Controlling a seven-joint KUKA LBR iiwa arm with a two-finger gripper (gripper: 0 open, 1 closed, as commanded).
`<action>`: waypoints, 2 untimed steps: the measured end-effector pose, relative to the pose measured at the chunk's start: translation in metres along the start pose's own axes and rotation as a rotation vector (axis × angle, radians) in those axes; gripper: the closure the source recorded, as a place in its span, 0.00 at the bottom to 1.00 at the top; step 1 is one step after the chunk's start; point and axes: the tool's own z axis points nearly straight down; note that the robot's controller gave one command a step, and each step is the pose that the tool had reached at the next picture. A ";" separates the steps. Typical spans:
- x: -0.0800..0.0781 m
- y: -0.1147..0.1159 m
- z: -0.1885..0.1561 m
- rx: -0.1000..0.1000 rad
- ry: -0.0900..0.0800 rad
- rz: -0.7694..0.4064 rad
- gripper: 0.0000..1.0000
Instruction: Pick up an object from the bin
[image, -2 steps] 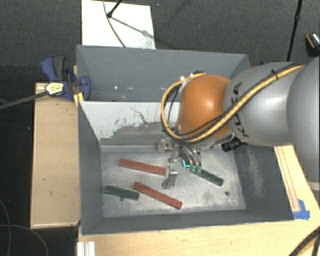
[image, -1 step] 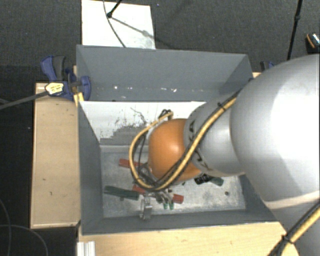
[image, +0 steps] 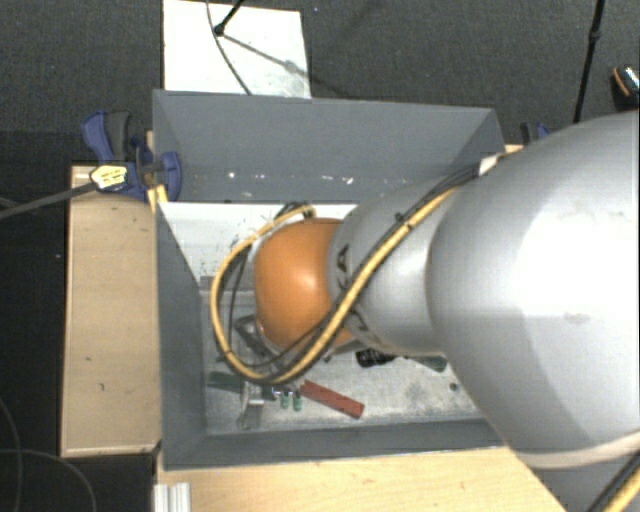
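Observation:
My gripper (image: 254, 398) reaches down into the front left corner of the bin, largely hidden under the arm's orange cover. Just to its right a reddish-brown flat stick (image: 333, 398) lies slanted on the bin floor near the front wall. A small piece with green tips (image: 291, 401) sits between the gripper and that stick. To the gripper's left, a dark green thing (image: 224, 380) lies against the left wall. Nothing can be made out as held.
A small black thing (image: 374, 357) peeks out from beneath the arm further right. The arm, with its orange cover and looped yellow and black cables, hides most of the bin floor. The bin's left and front walls stand close to the gripper.

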 end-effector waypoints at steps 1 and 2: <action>0.005 0.029 0.000 0.003 0.000 0.308 0.00; 0.005 -0.030 0.033 0.010 0.005 0.382 0.00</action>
